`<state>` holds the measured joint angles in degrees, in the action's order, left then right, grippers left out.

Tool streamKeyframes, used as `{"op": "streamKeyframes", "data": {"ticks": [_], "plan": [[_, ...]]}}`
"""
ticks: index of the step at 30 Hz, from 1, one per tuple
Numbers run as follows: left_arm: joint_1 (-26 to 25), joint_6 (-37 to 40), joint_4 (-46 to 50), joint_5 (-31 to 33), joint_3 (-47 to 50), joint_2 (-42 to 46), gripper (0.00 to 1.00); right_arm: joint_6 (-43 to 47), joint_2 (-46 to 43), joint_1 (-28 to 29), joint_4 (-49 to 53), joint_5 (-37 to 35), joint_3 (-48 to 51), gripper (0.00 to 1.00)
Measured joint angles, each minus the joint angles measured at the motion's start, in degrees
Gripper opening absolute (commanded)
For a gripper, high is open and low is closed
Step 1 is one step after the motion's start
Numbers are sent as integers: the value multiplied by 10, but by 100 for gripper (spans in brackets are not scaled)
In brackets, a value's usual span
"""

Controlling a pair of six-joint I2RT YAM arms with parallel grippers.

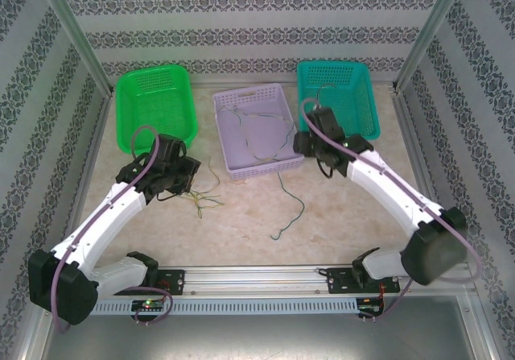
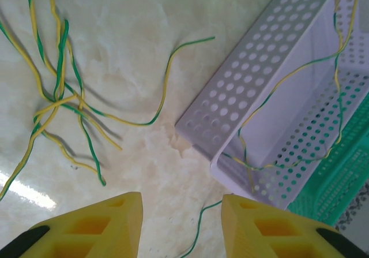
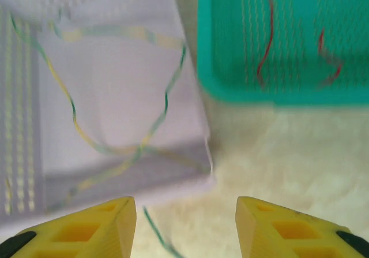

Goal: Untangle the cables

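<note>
The left end effector (image 2: 181, 209), its yellow fingers (image 2: 109, 217) parted about halfway and holding nothing, hovers well above the cream marbled surface (image 2: 144, 21). A knot of thin yellow-and-green cables (image 2: 57, 99) lies ahead and to its left, well outside the gap between the jaws. The strands fan out from one crossing point, most running away from the fingers, and one long tail trails right toward the perforated lavender plastic basket (image 2: 242, 96). From above, the knot (image 1: 205, 199) sits just beside this end effector (image 1: 190, 184), making the left arm clearly the nearer; a reach forward and to the left looks like what the next move calls for. The right end effector (image 3: 185, 212), likewise parted and empty, hangs at the near right corner of the lavender basket (image 3: 115, 180), where more yellow-green cables (image 3: 144, 142) loop loosely across its floor. A lone dark green cable (image 1: 290, 211) snakes over the open surface between the arms, and thin red cables (image 3: 265, 38) lie in the teal mesh basket (image 3: 230, 90).
</note>
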<state>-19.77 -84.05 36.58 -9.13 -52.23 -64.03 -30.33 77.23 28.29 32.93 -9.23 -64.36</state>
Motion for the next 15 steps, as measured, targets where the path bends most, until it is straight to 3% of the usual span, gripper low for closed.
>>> {"op": "streamKeyframes", "data": {"ticks": [6, 11, 15], "plan": [[0, 26, 3, -40, 0, -31, 40, -8, -9, 48, 30, 40, 124, 52], [0, 46, 4, -66, 0, -47, 39, -60, 21, 76, 54, 48, 166, 56], [0, 54, 4, -78, 0, -49, 39, -114, 50, 81, 40, 57, 187, 51]]}}
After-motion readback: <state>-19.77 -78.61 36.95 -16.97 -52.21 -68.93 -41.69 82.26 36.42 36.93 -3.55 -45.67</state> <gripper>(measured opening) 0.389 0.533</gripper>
